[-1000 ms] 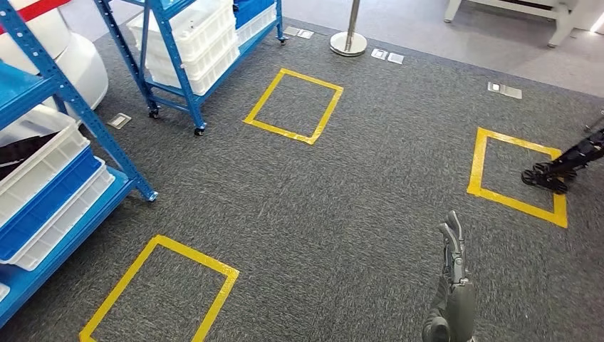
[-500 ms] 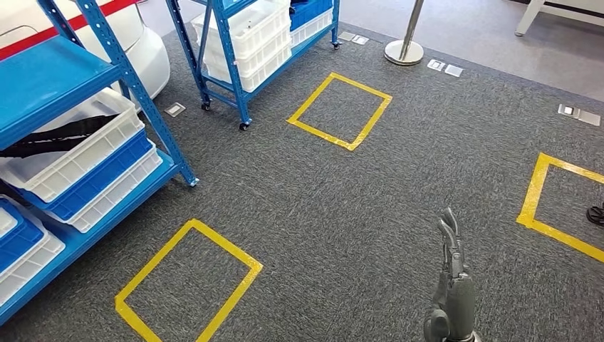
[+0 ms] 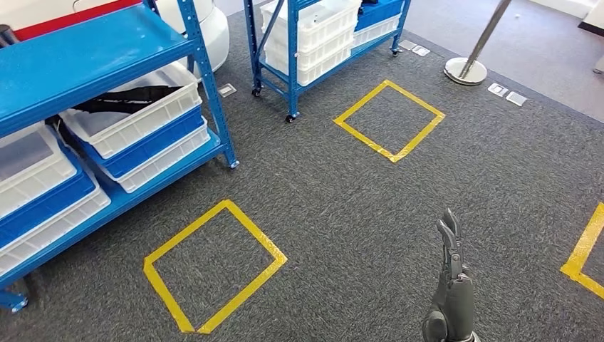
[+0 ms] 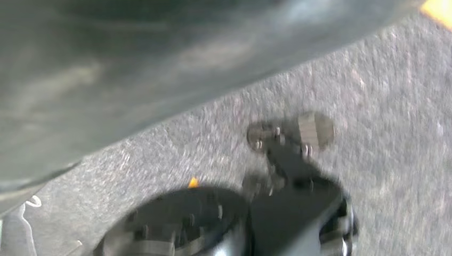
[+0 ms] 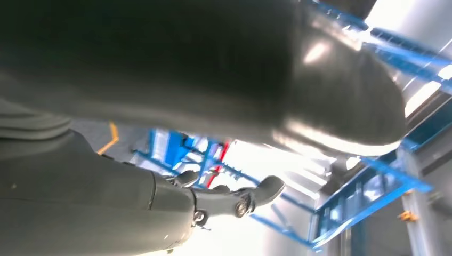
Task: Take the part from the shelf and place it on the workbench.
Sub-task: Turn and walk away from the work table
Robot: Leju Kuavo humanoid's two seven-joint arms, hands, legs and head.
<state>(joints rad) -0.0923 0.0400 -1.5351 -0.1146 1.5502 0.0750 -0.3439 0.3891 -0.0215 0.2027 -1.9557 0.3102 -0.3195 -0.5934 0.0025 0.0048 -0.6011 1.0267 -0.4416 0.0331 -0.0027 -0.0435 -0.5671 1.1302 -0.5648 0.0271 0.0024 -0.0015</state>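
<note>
A black part (image 3: 132,100) lies in a white bin (image 3: 146,127) on the lower level of the blue shelf (image 3: 92,46) at the left of the head view. My right hand (image 3: 452,285) hangs low at the bottom right over the carpet, far from the shelf, fingers straight and holding nothing. The right wrist view shows this hand (image 5: 229,200) with its thumb held apart and blue shelf frames behind it. A blurred grey bulk (image 4: 133,64) that looks like my left hand's cover comes into the left wrist view; its fingers are hidden.
White and blue bins (image 3: 43,192) are stacked on the near shelf's lower level. A second blue shelf on wheels (image 3: 292,68) with white bins stands further back. Yellow tape squares (image 3: 185,231) (image 3: 363,135) mark the grey carpet. A stanchion base (image 3: 465,70) stands at the back right.
The camera has turned left: the whole scene has slid right and the near shelf with the black part has come further into the picture. My right hand hangs as before.
</note>
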